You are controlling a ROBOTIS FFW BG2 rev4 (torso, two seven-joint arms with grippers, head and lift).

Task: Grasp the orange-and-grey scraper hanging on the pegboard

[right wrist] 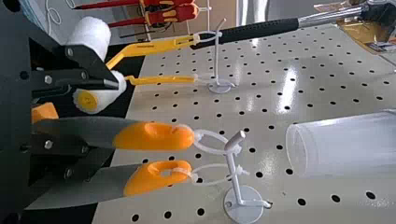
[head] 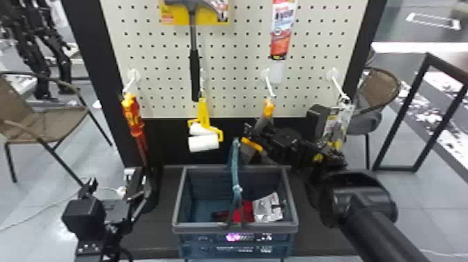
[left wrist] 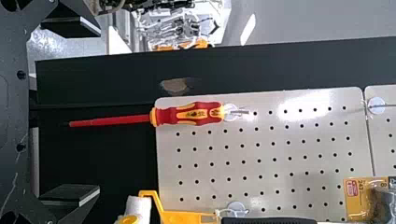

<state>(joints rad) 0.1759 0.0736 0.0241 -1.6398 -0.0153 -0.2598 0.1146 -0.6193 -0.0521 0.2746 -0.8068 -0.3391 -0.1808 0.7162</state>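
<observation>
Black and low at the near left, by the edge of the table (head: 156,233): the left hand (left wrist: 99,112), parked, fingers wide apart, nothing in it. Farther in, on the right side: the right hand (right wrist: 109,121), up at the orange-and-grey scraper (right wrist: 140,135). One finger on each side of the grey handle, with a gap showing beside one finger, so spread out and not squeezing. Orange end of the scraper tied by a white loop (right wrist: 210,140) to a white hook (right wrist: 233,154) on the pegboard (head: 236,69). Another orange-ended tool (right wrist: 156,176) tied to the same hook, just beside the scraper and outside the fingers.

Looks more than half done: hand up at the scraper and lined up with it. Left to do, by the look of it: close the fingers on the grey handle and hold tight. Best to pinch only the one scraper and not its neighbour.

Down on the table, in front of the board: a grey basket (head: 179,195) with a blue-green handle (head: 236,167) standing up over the middle. At the bottom of it, a red thing (head: 245,210) and a silver packet (head: 267,208), touching each other. Too hard to tell what either one is.

Farther back, on other hooks of the board: a red-and-yellow screwdriver (head: 134,118), a yellow paint roller (head: 203,139) and a hammer (head: 194,69).
</observation>
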